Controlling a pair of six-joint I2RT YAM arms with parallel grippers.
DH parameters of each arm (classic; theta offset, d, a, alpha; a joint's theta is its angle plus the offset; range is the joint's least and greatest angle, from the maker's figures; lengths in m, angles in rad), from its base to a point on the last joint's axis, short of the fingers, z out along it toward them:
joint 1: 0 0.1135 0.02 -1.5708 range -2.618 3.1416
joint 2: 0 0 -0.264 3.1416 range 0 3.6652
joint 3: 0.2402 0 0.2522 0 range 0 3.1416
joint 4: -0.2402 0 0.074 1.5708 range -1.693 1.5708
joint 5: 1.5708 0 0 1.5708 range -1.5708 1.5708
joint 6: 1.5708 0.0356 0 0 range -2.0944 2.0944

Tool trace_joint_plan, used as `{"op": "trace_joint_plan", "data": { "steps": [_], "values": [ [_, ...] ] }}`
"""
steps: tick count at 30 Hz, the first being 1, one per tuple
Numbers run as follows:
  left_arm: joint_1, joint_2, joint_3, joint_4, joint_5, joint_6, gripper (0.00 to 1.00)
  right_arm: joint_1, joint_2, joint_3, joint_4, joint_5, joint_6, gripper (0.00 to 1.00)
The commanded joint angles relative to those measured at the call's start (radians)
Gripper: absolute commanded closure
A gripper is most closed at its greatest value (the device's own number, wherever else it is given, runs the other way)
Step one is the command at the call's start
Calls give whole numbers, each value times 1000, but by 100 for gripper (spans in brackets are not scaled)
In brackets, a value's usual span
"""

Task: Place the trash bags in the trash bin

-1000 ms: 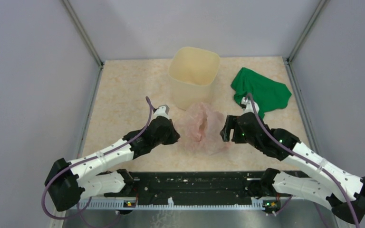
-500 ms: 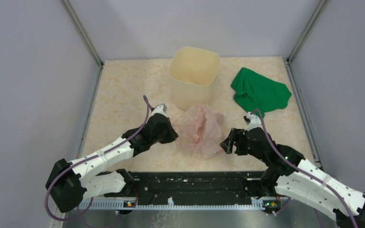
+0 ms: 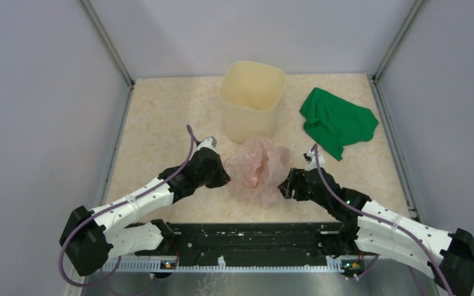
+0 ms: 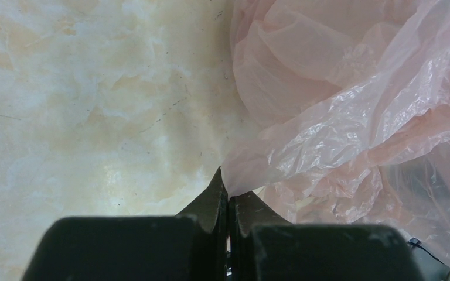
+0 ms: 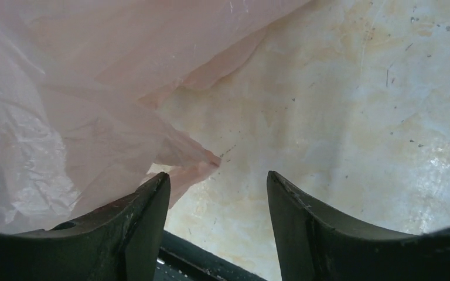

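A pale marbled tabletop (image 3: 160,123) carries the scene, with the cream-beige trash bin (image 3: 251,98) standing upright and open-mouthed toward its far edge. Two black-and-white robot arms reach in from the near side of the bin, the left arm (image 3: 142,197) coming in from near-left of the bin and the right arm (image 3: 376,216) from near-right. A crumpled green cloth (image 3: 336,123) lies on the tabletop to the right of the bin, apart from it. The trash bag (image 3: 256,169), a crinkled heap of translucent pale-pink film, rests on the tabletop just in front of the bin's near wall, outside the bin and between the two arms. The left gripper (image 3: 225,176) sits at the bag's left edge, on the near-left side of the bin; its wrist camera shows the dark fingers (image 4: 208,208) pressed together with a corner of the pink film (image 4: 340,105) nipped between their tips. The right gripper (image 3: 284,185) is at the bag's right edge, near-right of the bin; its wrist camera shows the fingers (image 5: 135,222) spread apart, low over the tabletop, with a folded tip of the film (image 5: 64,88) lying between them close to one finger and nothing clamped.
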Motion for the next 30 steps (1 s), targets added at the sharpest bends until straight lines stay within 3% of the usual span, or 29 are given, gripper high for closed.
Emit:
{"op": "trace_joint_plan", "data": {
  "steps": [1, 4, 8, 15, 19, 30],
  "values": [
    [4, 3, 37, -12, 4, 14, 100, -8, 36, -28, 210, 45, -12, 40],
    [6, 6, 45, -25, -1, 18, 100, -8, 41, -65, 295, 50, -2, 47],
    [28, 11, 47, -27, 21, 14, 100, -7, 22, -118, 400, 43, 16, 48],
    [215, 27, 17, 26, 256, 44, 100, -7, -16, -148, 467, 19, 40, 42],
    [282, 74, 44, 14, 351, 72, 100, -8, 20, -105, 495, 2, 35, 37],
    [374, 159, 109, -4, 511, 91, 100, -7, 238, 71, 561, -30, 23, 37]
  ]
}}
